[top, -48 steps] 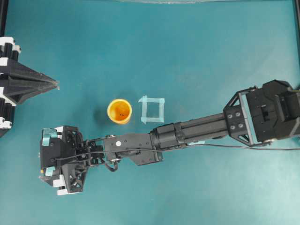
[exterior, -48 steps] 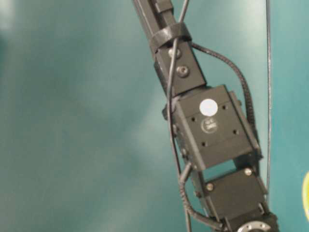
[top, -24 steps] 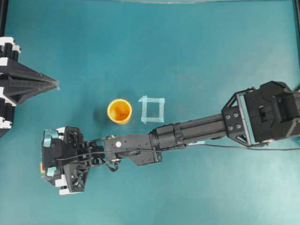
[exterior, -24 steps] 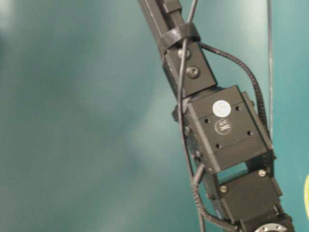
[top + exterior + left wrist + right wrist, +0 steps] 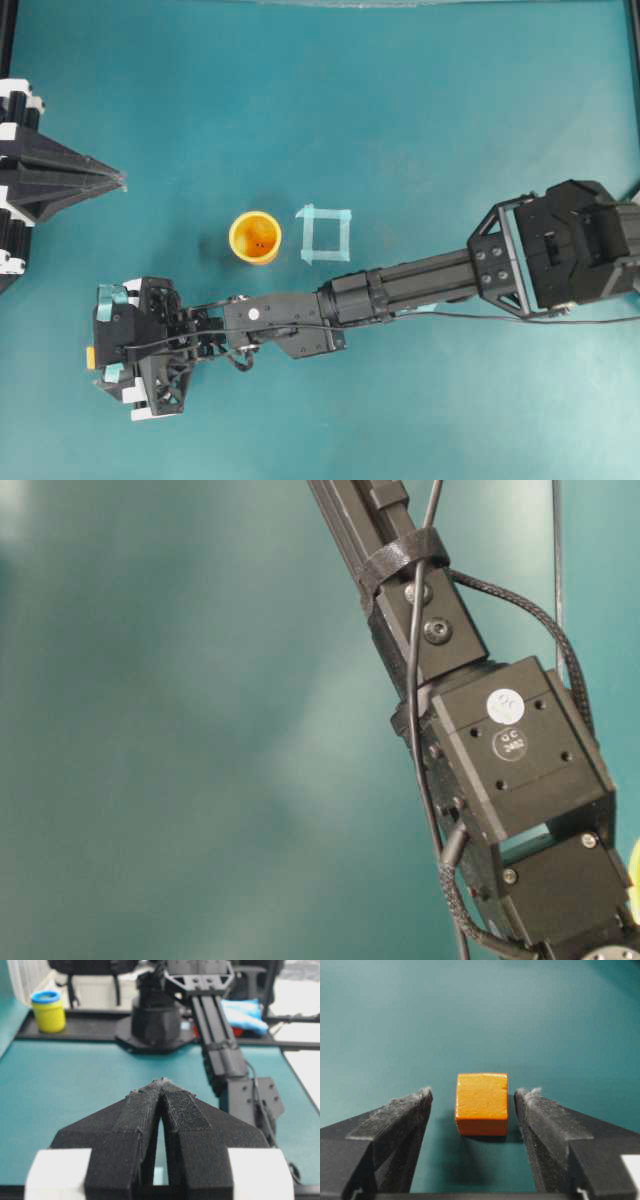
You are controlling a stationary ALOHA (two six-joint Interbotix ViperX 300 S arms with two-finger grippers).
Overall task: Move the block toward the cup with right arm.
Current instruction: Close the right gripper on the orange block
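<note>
The right end effector (image 5: 472, 1105) stands wide open with the block (image 5: 482, 1103) between its 2 fingertips, which touch neither of its side faces; nothing is gripped yet. From overhead, the right end effector (image 5: 135, 348) sits near the lower-left part of the counter (image 5: 420, 120), and only a sliver of the block (image 5: 91, 357) shows at its left edge. The cup (image 5: 255, 236) stands up and to the right of it, well apart, with a tape square outline (image 5: 325, 234) just beside the cup on the far side.

The block looks like a small painted wooden cube: light, rigid, with flat, fairly smooth faces. It should not crush, and it probably slides easily on the smooth teal counter. The 2 opposite side faces now facing the fingertips (image 5: 530, 1097) look like the natural place to take hold, low and centred so the cube does not twist out. The textured finger pads should give enough friction. The cup appears light too, and a careless nudge could tip it.

Open counter surrounds the block on every side. The path toward the cup seems free apart from the right arm (image 5: 400, 290) itself, which stretches across below the cup. The left end effector (image 5: 161, 1091) rests closed and empty at the left edge, well away.
</note>
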